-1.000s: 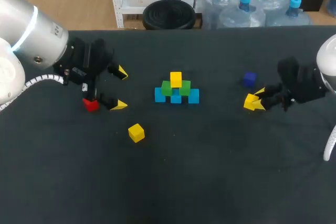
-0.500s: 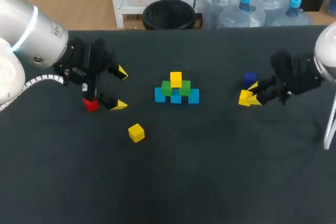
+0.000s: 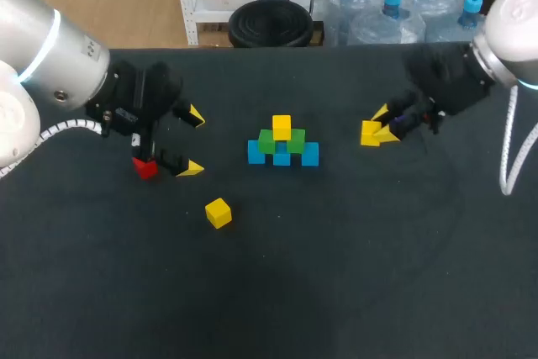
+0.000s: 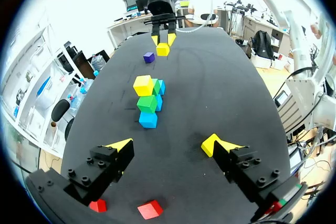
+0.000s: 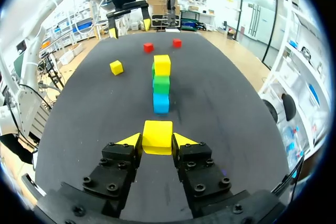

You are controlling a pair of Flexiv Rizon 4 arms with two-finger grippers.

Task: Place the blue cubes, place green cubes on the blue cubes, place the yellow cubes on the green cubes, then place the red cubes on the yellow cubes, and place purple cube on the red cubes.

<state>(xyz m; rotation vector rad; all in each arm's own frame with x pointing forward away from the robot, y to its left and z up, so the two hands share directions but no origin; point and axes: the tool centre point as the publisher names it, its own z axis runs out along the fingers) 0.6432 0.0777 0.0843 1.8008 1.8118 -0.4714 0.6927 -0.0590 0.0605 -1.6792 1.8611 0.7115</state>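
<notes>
Right gripper (image 3: 377, 127), right of centre: fingers clamped on yellow cube (image 5: 157, 137). Left gripper (image 3: 193, 142), left of centre: fingers spread wide. Cube stack (image 3: 282, 145), centre.

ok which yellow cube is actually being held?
The yellow cube clamped between the fingers of the right gripper. A second yellow cube sits atop the green cubes; a third yellow cube lies loose on the table.
</notes>
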